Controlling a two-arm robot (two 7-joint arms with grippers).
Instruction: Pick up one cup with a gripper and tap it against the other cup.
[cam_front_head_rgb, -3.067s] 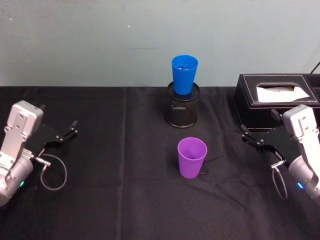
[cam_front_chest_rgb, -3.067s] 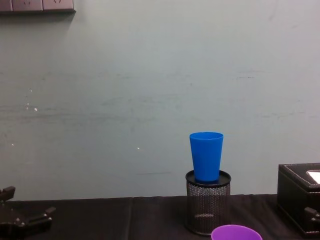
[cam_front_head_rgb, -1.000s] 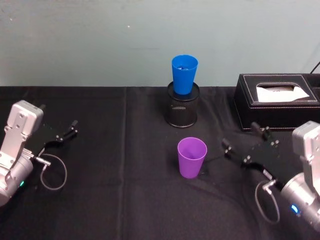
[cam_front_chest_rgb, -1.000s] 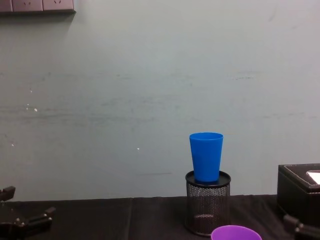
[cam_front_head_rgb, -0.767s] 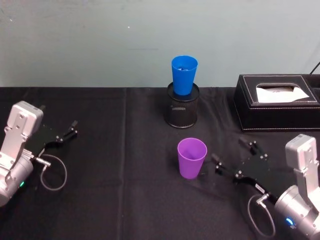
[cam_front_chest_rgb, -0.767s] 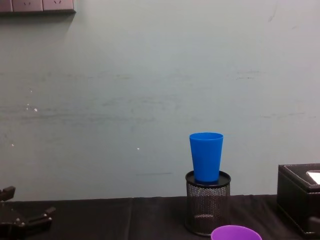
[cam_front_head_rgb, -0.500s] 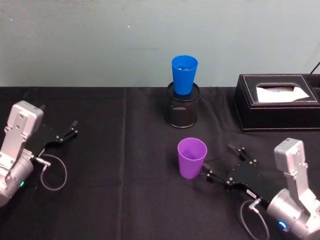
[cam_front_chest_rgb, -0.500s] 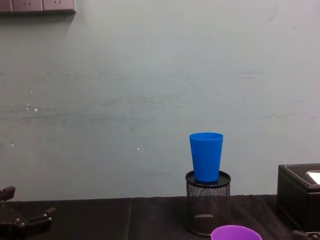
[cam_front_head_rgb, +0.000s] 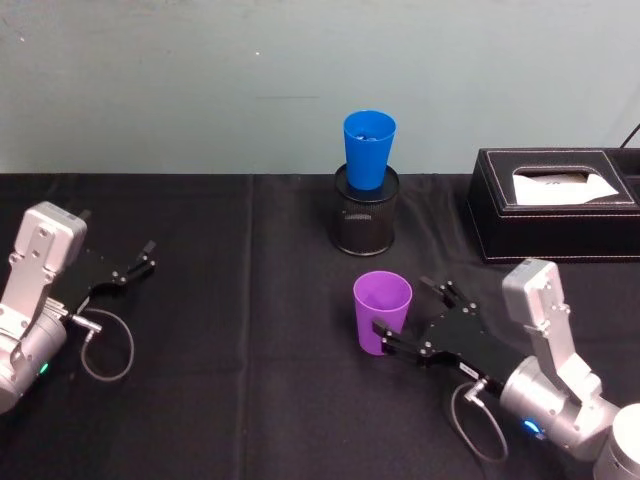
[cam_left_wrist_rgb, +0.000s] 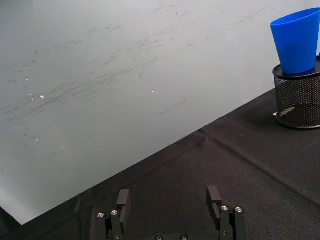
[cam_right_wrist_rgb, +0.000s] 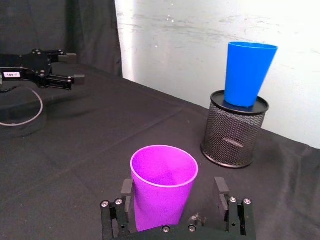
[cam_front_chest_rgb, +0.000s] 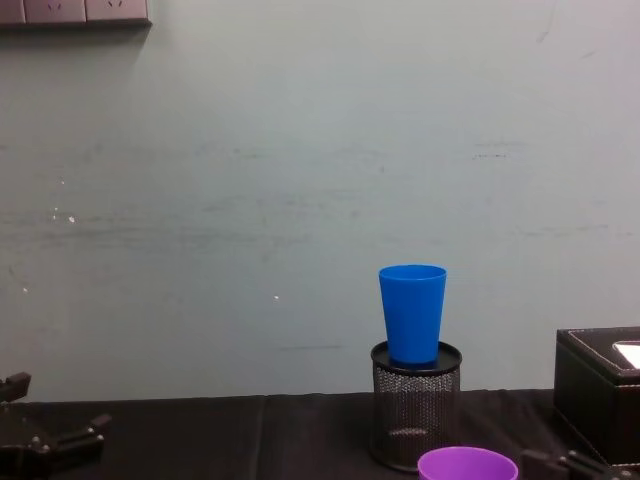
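Black cloth is covering the desk (cam_front_head_rgb: 250, 400), and a pale, scuffed wall (cam_front_head_rgb: 150, 80) is rising behind it. Near the middle, the purple cup (cam_front_head_rgb: 381, 312) is standing upright on the cloth, mouth up. The right claw (cam_front_head_rgb: 405, 310) is reaching in low from the robot's right, its fingers (cam_right_wrist_rgb: 220, 189) spread wide and sitting one on each side of the cup's lower half. They are not pressing it, though I cannot tell whether the nearer finger is brushing the side. Farther back, the blue cup (cam_front_head_rgb: 368, 148) is resting upright with its base on the flat top of a black mesh holder (cam_front_head_rgb: 365, 225), well apart from the purple one. A black tissue box (cam_front_head_rgb: 555, 205) is sitting at the back on the right. The left claw (cam_front_head_rgb: 143, 257) is lying idle over the desk's far left side, its fingers parted and gripping nothing.
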